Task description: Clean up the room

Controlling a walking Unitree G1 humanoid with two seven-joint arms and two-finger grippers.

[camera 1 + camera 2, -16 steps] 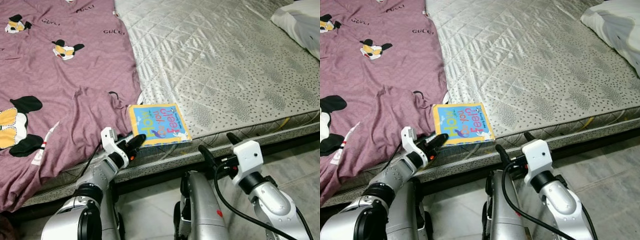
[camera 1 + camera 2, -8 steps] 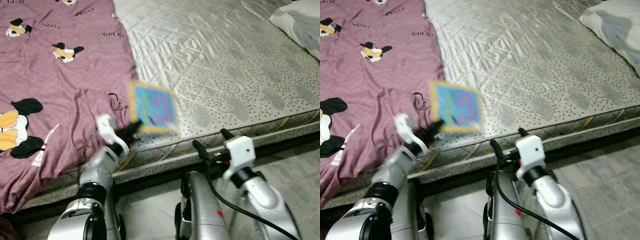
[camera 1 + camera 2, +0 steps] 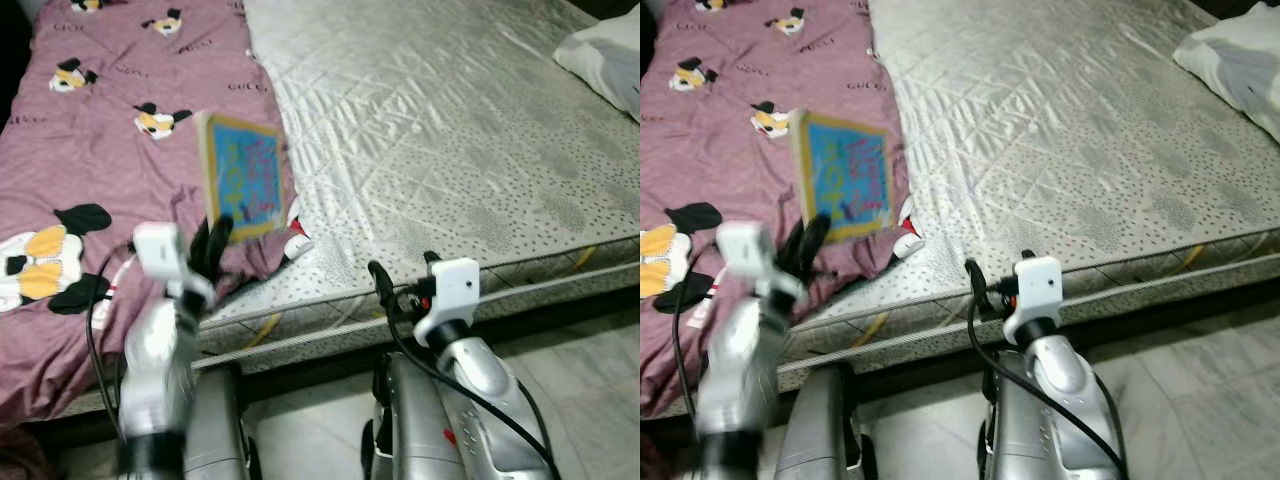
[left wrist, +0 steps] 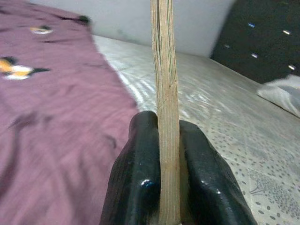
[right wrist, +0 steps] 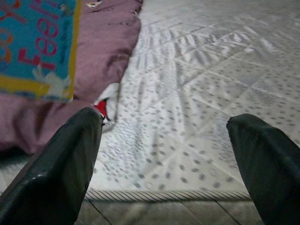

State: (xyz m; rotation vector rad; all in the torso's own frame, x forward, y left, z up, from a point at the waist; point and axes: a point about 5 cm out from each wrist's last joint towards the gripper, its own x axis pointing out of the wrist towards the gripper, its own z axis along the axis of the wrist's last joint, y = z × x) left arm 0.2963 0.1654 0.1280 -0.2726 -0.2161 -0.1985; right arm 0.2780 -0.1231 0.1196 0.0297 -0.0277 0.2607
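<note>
My left gripper (image 4: 168, 187) clamps the book (image 3: 243, 175) upright above the purple sheet (image 3: 90, 150) beside the quilted mattress (image 3: 450, 130). My right gripper (image 5: 173, 159) hangs spread at the mattress edge, over the tiled floor (image 3: 590, 400).

A thin square book (image 3: 243, 176) with a yellow border and a bright blue cover carrying coloured lettering stands almost upright, lifted clear of the bed (image 3: 450, 130). It is pinched at its lower edge between the two black fingers of the left gripper (image 3: 213, 238); in the left wrist view its pale page edge (image 4: 164, 93) runs straight up between them. The book hangs over the purple cartoon-print sheet (image 3: 90, 170), near that sheet's edge where the silver quilted mattress begins. Its cover faces the mattress side, tilted slightly back.
</note>
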